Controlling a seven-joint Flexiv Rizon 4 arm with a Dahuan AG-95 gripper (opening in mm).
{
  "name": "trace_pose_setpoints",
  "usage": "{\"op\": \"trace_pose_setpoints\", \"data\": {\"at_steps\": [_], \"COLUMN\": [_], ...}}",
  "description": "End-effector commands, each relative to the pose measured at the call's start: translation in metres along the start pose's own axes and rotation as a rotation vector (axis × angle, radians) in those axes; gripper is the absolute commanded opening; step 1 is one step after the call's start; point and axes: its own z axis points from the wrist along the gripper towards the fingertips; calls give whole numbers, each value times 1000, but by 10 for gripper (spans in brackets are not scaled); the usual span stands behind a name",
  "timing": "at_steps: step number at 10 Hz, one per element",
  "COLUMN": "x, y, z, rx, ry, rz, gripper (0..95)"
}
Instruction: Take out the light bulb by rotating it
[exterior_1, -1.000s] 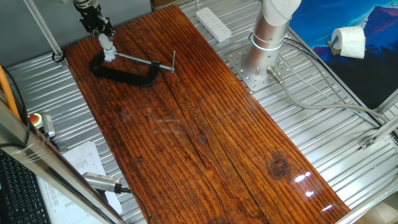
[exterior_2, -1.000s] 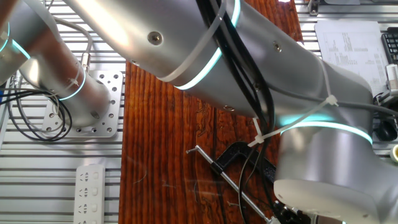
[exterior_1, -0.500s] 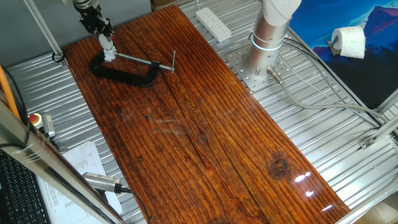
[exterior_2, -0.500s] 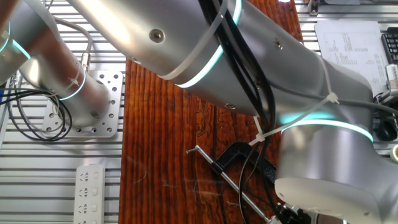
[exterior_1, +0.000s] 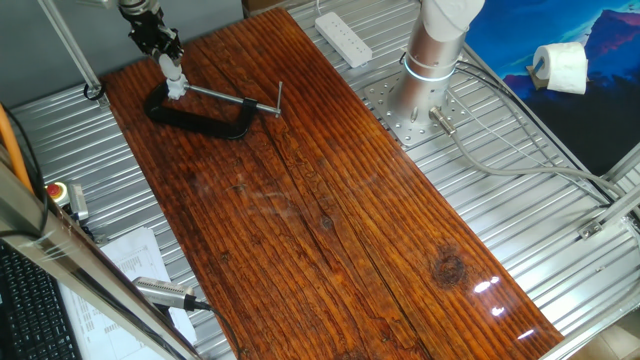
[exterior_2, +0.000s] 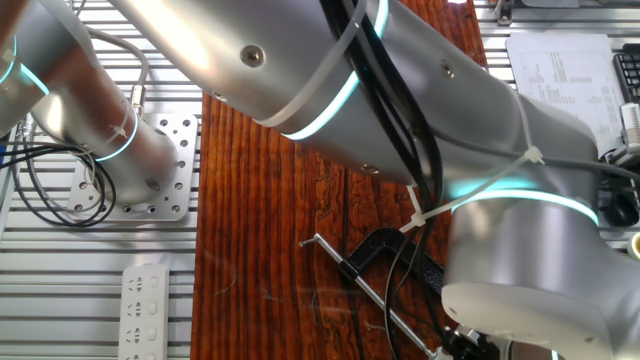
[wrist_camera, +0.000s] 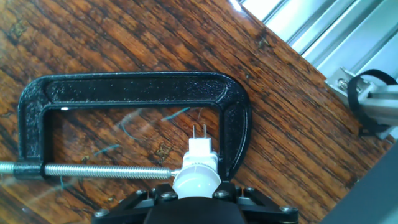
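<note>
In the hand view, the light bulb, white and rounded, sits at the bottom centre between my gripper's two black fingers, which are closed against its sides. The bulb joins a small white socket with two metal prongs. The socket sits inside the black C-clamp, between the steel screw bar and the clamp's right arm. In one fixed view the gripper stands over the bulb at the clamp, at the far left of the wooden table. In the other fixed view the arm hides the bulb.
The clamp's screw bar ends in a cross handle. A white power strip lies at the table's back edge beside the robot base. The silver arm spans the table above the clamp.
</note>
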Motion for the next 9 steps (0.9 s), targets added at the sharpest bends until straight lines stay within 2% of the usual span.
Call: {"op": "trace_pose_setpoints", "data": {"at_steps": [1,2,3,4,9], "x": [0,0,0,0,0], "y": [-1,-1,-1,-1,-1], "z": [0,0,0,0,0], "rx": [4,9,10,11,15], "ry": [8,9,7,6,22], "rz": [-115,-155,-194,-306,-591], "gripper": [190,0,0,0,0]}}
